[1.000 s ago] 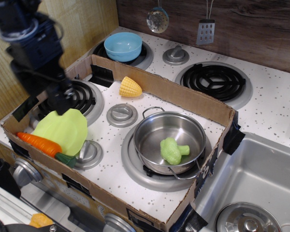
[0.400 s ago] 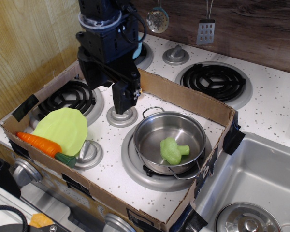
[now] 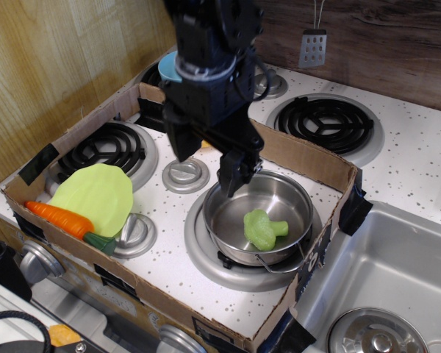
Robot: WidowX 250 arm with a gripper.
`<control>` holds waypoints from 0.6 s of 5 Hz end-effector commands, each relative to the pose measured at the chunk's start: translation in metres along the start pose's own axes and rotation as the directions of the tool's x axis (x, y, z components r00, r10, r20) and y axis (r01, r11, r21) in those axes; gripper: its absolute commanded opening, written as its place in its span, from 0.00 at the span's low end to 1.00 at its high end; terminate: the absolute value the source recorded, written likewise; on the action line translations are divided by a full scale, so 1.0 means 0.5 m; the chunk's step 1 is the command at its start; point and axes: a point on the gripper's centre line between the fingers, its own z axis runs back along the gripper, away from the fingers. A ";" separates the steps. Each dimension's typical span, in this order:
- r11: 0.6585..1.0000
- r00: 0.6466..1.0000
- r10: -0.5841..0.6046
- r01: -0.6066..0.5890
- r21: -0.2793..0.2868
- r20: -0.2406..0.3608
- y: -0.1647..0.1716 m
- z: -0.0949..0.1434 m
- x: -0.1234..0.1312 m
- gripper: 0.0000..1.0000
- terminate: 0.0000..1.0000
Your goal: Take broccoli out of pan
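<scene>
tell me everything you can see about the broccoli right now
The broccoli is a small, pale lime-green toy that looks like plastic, with a lumpy rounded head and a short stubby stem pointing right. It lies on its side on the floor of the shiny steel pan, right of centre. The gripper hangs above the pan's left rim, not touching it.

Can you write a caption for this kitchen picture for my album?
Robot pincer hovers over the pan's rim, green broccoli waiting inside.
</scene>
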 end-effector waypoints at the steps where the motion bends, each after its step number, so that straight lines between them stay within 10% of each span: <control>1: 0.996 1.000 0.014 -0.015 -0.084 -0.003 -0.033 -0.040 -0.007 1.00 0.00; 3: 0.991 0.999 0.051 -0.048 -0.128 0.016 -0.068 -0.061 -0.008 1.00 0.00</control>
